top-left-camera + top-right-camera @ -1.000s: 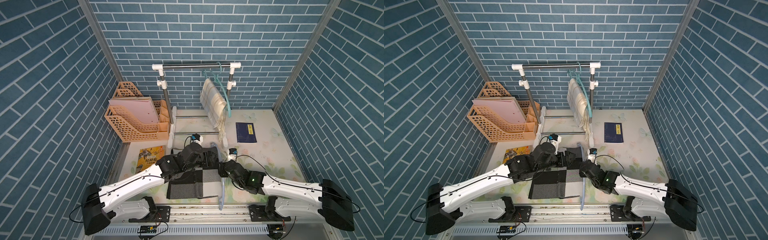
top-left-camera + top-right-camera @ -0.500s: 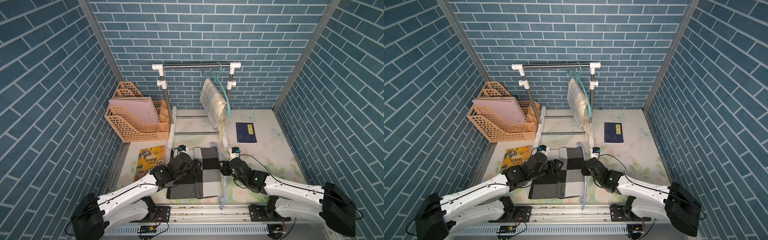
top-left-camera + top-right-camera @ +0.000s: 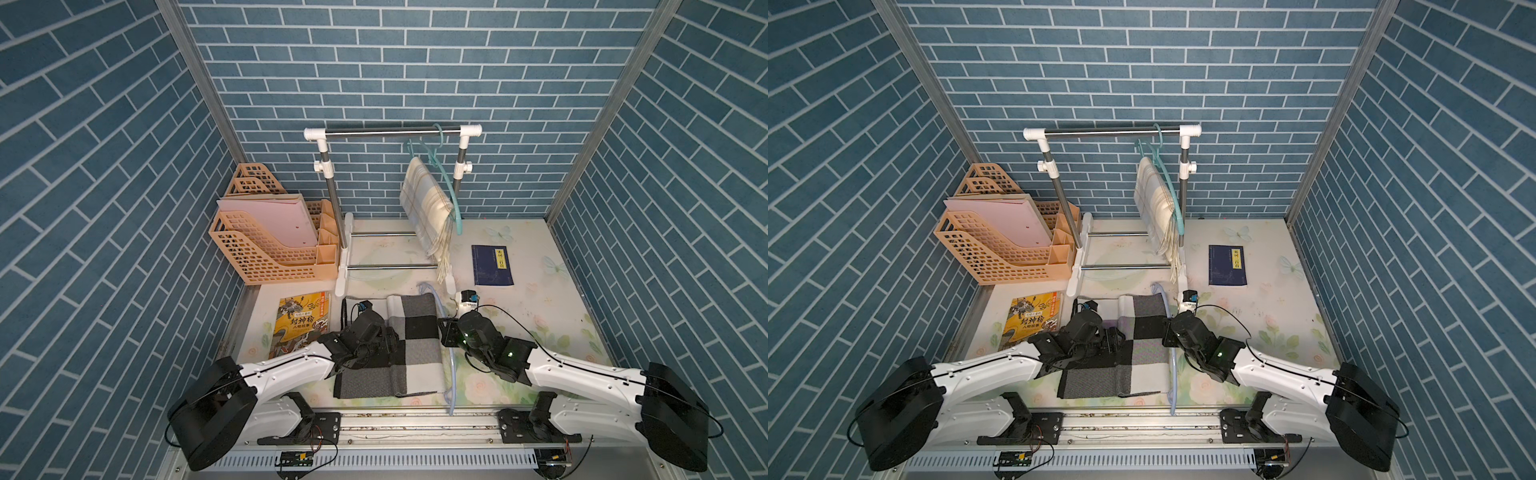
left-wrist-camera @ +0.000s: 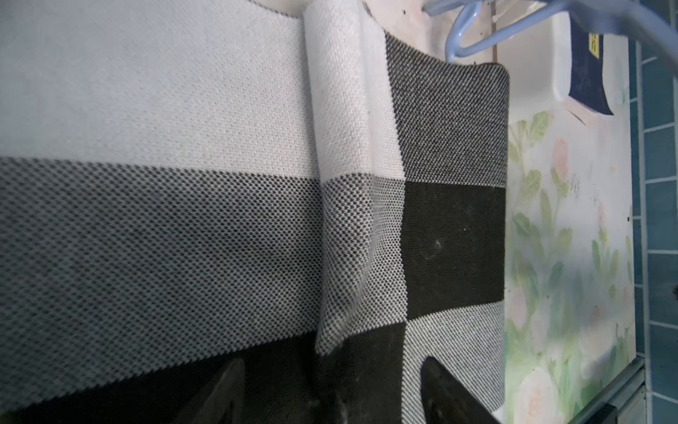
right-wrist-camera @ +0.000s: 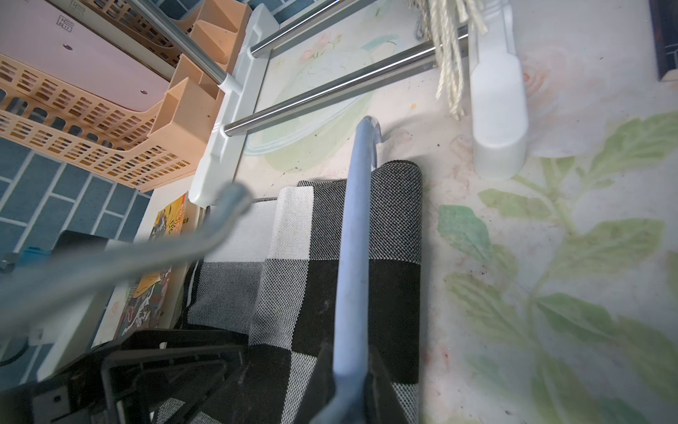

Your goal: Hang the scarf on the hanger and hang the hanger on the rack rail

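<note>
Plainly, we see right gripper (image 5: 350, 363) jaws clamped on blue hanger (image 5: 354, 220) over right edge of scarf (image 4: 183, 220) (spread on table (image 3: 540, 316)); left gripper (image 4: 332, 363) jaws apart above scarf.

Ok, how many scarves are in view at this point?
2. A cream plaid scarf hangs at the rack at the back. A grey-and-black checked scarf lies flat on the table between the two arms. No others show.
</note>
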Motion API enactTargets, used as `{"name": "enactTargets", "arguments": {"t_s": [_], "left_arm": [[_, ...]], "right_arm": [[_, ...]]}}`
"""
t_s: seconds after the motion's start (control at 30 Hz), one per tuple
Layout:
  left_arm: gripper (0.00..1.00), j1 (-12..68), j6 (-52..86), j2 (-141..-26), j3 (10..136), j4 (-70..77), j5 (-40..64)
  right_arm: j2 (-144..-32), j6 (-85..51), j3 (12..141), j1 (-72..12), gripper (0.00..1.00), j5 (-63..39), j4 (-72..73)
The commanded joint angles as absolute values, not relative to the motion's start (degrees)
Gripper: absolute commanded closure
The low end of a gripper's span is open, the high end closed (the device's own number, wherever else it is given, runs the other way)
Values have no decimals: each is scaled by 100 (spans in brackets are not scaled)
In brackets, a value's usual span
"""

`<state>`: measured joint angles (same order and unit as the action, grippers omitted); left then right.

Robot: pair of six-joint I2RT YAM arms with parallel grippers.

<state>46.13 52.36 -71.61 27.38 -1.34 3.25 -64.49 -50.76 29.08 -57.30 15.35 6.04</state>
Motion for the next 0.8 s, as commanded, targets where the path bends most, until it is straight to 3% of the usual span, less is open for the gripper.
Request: {"name": "enactTargets", "arguments": {"t_s": [0.0, 0.2, 0.43, 0.77], "left_arm": [[25, 4588, 5189, -7434, 2733, 274, 553], [41, 4588, 5062, -7866, 2902, 298, 600], [100, 4588, 4939, -7918, 2983, 148, 500], [100, 4193, 4619, -6467, 3243, -1268, -300]], "right_arm": [[-6329, -5119, 2888, -5690, 100, 1539, 782], [-6267, -5120, 2870, -5689, 100, 1497, 805], [-6111, -5176, 2787, -5689, 100, 1561, 832], [-5706, -5412, 2820, -5687, 100, 1915, 257]]}}
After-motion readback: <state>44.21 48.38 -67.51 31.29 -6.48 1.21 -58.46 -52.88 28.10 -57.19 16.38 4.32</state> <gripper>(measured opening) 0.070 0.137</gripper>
